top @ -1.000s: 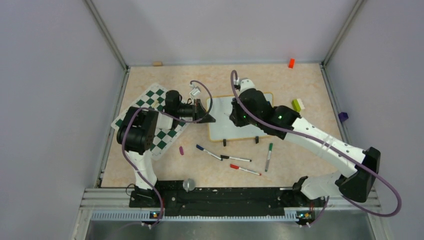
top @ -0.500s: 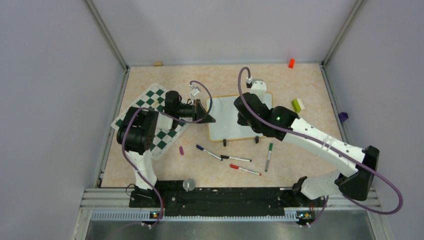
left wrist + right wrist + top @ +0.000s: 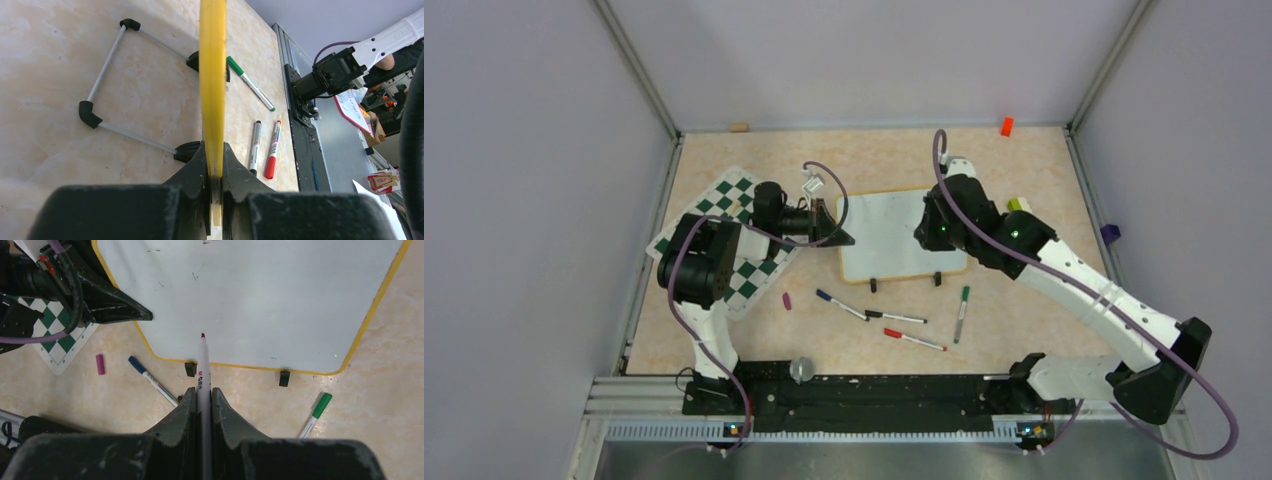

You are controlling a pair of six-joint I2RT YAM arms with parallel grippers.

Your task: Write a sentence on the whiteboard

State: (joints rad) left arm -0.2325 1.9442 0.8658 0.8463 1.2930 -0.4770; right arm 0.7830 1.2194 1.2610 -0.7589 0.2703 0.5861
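A marbled beige tabletop (image 3: 1024,150) lay between plain grey walls, and on it the whiteboard (image 3: 889,225) sat between the two arms. The left tool (image 3: 842,238) was clenched on the board's left edge; in its own wrist view the yellow frame ran edge-on straight out from between the black fingers (image 3: 195,165), with a wire stand (image 3: 125,85) to the left of that edge. The right tool (image 3: 932,226) hung over the board's right half, clamped on a marker (image 3: 202,365) whose dark reddish tip pointed ahead of the fingers onto the white face near its yellow rim — whether the tip touched it could not be told. The board's face carried only a few faint specks. Two black clips (image 3: 190,369) flanked the marker just past the right tool's fingertips. A blue-capped pen (image 3: 150,377) and a purple cap (image 3: 100,364) lay to the tool's left, a green-capped pen (image 3: 315,415) to its right. The chessboard mat (image 3: 734,240) lay behind the left tool — under its arm.
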